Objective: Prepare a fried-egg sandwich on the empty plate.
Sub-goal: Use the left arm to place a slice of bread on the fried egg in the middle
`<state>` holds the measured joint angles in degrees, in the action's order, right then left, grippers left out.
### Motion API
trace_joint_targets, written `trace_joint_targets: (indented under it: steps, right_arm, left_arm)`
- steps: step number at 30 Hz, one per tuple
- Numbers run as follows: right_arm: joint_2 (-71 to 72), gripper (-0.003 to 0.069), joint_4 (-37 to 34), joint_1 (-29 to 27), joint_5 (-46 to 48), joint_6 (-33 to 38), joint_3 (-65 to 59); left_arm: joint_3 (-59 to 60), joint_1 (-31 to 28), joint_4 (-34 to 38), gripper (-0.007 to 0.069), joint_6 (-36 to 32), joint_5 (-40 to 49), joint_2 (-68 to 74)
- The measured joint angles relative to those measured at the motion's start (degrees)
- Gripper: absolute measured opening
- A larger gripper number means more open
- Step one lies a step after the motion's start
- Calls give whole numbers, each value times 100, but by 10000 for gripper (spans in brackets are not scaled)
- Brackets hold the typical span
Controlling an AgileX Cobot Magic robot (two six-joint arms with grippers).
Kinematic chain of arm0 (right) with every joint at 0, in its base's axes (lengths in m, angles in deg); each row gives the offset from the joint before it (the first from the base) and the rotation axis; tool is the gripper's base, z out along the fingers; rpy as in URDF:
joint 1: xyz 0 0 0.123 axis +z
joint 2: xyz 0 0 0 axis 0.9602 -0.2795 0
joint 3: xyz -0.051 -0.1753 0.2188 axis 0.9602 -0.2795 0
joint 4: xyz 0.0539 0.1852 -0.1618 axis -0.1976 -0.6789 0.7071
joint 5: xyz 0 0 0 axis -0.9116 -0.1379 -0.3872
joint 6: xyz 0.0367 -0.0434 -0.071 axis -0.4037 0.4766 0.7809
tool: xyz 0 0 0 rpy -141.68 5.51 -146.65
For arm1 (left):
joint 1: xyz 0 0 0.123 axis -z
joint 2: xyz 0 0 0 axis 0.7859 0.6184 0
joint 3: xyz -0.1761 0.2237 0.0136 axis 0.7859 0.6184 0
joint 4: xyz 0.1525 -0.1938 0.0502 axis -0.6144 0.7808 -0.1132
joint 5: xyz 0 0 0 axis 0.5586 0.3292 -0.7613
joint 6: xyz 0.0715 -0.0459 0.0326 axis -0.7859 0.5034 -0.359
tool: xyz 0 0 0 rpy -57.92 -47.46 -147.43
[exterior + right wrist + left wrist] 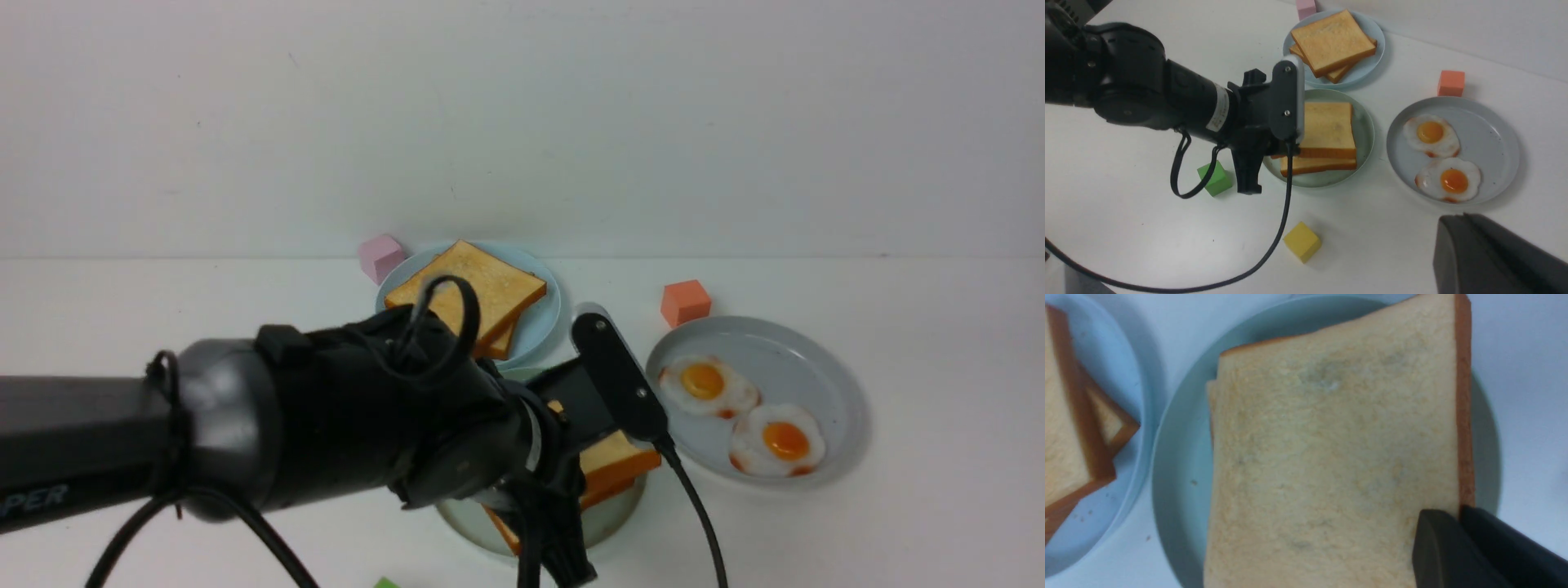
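1. Two golden toast slices of the fried-egg sandwich lie stacked on the green plate, the upper one turned slightly against the lower; what is between them is hidden.
2. The left gripper is at the sandwich's crust, its fingertips together or nearly so; I cannot tell whether they touch the bread or grip any of it.
3. The left arm reaches over the green plate and covers part of the sandwich in the front view.
4. The right gripper is closed, with nothing between its fingertips.
5. Two toy fried eggs, one beside the other, rest on the grey plate, to the right of the green plate.
6. Beyond the green plate, the light-blue plate carries crossed plain toast slices.
7. A pink block is beside the light-blue plate, an orange block just behind the grey one. A green block and a yellow block lie near the green plate.
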<state>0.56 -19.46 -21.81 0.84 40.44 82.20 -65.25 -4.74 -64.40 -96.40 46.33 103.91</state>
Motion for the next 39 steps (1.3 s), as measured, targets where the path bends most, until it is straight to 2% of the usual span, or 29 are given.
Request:
trace_joint_targets:
  steps: [12,18,31,35,39]
  right_arm:
    - [0,34,-18,0,0,0,0]
    - [0,38,-30,0,0,0,0]
    - [0,40,-30,0,0,0,0]
    - [0,43,-30,0,0,0,0]
    - [0,43,-30,0,0,0,0]
  left_arm:
    - [0,47,-654,33,755,111,16]
    - [0,47,-744,33,1164,100,-88]
    - [0,47,-744,40,1218,48,204]
    - [0,47,-744,116,1231,13,235]
    - [0,47,-744,232,1231,14,234]
